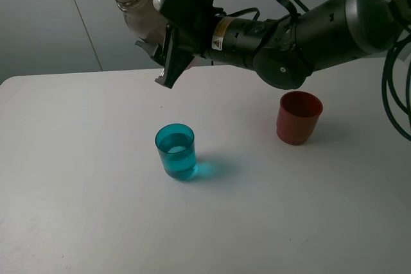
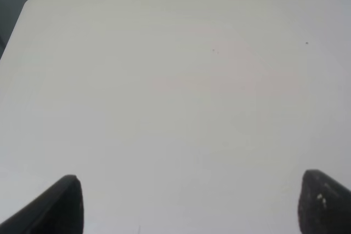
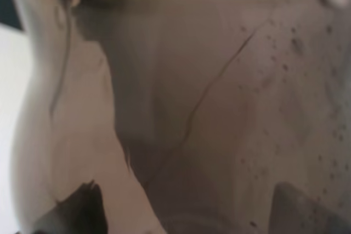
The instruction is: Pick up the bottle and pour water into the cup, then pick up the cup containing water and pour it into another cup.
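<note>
High over the table (image 1: 77,210) in the exterior view, the right arm reaches in from the right and across the middle. The right claw (image 1: 168,38) is clamped on the bottle (image 1: 136,3), which it holds in the air, well clear of the tabletop. The bottle is tilted, with its open, capless neck pointing up and towards the left of the view. Its lower body is hidden behind the claw. The teal cup (image 1: 175,152) stands upright on the table below and in front of the claw, touching nothing. It looks part-filled with clear liquid. The red cup (image 1: 298,117) stands upright well to the right of it, under the arm's forearm. How much it holds cannot be told. The left claw does not show in this view.

From the left wrist, the left claw (image 2: 189,206) is spread wide. Its two dark fingertips (image 2: 63,205) sit far apart with only bare white table between them.

From the right wrist, the bottle's smoky, clear wall (image 3: 219,80) fills nearly the whole view, very close and blurred, with small specks on it. The right claw's two dark fingertips (image 3: 82,209) press in on either side of it.
</note>
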Tool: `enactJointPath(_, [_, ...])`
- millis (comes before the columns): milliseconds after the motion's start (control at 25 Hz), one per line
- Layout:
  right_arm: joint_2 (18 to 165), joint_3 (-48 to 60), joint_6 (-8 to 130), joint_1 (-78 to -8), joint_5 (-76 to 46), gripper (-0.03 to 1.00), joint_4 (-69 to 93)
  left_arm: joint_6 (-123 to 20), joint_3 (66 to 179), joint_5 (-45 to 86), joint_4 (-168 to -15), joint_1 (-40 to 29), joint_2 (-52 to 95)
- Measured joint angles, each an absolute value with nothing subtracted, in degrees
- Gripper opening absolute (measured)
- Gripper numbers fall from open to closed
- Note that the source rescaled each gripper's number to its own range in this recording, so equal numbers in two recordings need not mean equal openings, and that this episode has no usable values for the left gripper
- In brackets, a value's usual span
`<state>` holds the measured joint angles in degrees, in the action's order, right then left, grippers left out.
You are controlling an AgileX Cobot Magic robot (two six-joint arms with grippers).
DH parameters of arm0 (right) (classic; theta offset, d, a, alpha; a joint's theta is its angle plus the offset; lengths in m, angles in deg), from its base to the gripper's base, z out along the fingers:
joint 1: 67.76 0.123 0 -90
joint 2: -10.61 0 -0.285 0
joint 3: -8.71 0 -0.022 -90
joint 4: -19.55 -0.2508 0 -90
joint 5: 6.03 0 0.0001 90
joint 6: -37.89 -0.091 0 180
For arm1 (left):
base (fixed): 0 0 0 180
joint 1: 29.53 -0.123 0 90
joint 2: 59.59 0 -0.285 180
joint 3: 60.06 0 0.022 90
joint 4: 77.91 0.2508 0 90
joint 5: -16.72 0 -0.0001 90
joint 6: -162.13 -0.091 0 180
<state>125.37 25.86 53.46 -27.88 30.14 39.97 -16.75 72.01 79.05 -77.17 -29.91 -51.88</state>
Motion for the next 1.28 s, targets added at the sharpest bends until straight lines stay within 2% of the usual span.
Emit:
enactJointPath(120, [127.44, 21.62, 37.16, -28.34, 30.53, 0.00, 41.97, -16.75, 72.01, 79.05, -77.17, -29.91, -51.88])
enactJointPath(280, [131.87, 18.46, 29.47, -29.50, 30.41, 0.00, 42.91, -16.75, 72.01, 79.05, -77.17, -29.91, -51.88])
enactJointPath(720, [138.98, 17.08, 32.22, -35.20, 26.45, 0.00, 37.99, -16.75, 72.01, 79.05, -77.17, -29.91, -51.88])
enactJointPath(1280, [146.48, 17.08, 40.11, -36.60, 28.18, 0.00, 28.01, -16.75, 72.01, 79.05, -77.17, -29.91, -51.88])
